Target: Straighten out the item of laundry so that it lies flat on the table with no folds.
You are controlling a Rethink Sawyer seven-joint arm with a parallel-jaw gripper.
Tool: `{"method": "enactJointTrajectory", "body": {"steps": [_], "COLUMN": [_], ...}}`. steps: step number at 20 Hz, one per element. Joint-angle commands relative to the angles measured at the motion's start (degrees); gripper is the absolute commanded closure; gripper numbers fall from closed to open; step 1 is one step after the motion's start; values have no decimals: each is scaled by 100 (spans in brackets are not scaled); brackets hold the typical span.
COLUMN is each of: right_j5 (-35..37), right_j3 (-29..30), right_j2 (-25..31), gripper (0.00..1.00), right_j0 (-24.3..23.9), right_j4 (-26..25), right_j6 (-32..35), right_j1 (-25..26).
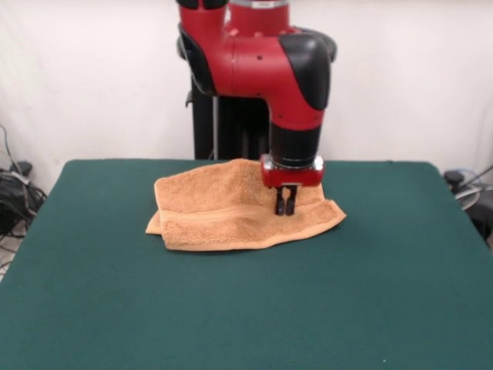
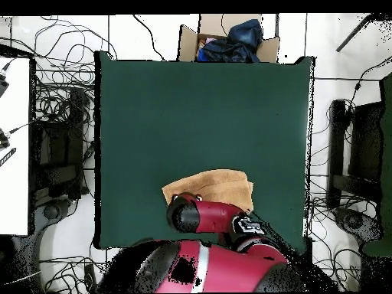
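Towel: the orange-tan towel (image 1: pixel 239 208) is lying on the green surface (image 1: pixel 246 308), toward the robot's side and roughly midway across it; in the overhead view the towel (image 2: pixel 210 186) is showing just beyond the arm, which is hiding its nearer part.
Lay of the cloth: it is looking doubled over, with a crease line running along its length and a thick rolled edge facing the camera in the front view; one corner is sticking out at the picture's right, another at the left.
Handling: judging by its look, it is light, soft and limp terry; it will be sagging and draping rather than keeping shape, and the nap is likely gripping the felt, so dragging may bunch it.
Fragility: none apparent; a firm pinch should be doing no harm.
Where to take hold: probably the top layer near a free corner or along the folded edge, pinching one layer only so that it peels open; the right-hand corner in the front view is looking easiest to reach.
Arm: the red and black arm (image 1: pixel 269 62) is coming down from above, its last link pointing straight down over the right part of the towel.
Pincer: the pincer (image 1: pixel 285 204) is standing vertical with its two dark fingers (image 1: pixel 280 202) close together, a narrow gap between them, tips at or just on the cloth; whether any fabric is caught between them I cannot tell.
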Motion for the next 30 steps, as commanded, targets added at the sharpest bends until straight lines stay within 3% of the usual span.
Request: {"method": "enactJointTrajectory", "body": {"steps": [1,22,30], "right_j5": [-688,-2056,-2761], "right_j3": [-443,-444,-509], "right_j2": [197,1002,1397], "gripper": [100,100,100], "right_j0": [527,296,12], "right_j4": [848,1279,970], "right_j6": [1773,2103,2288], "right_j1": [948,1157,1357]}}
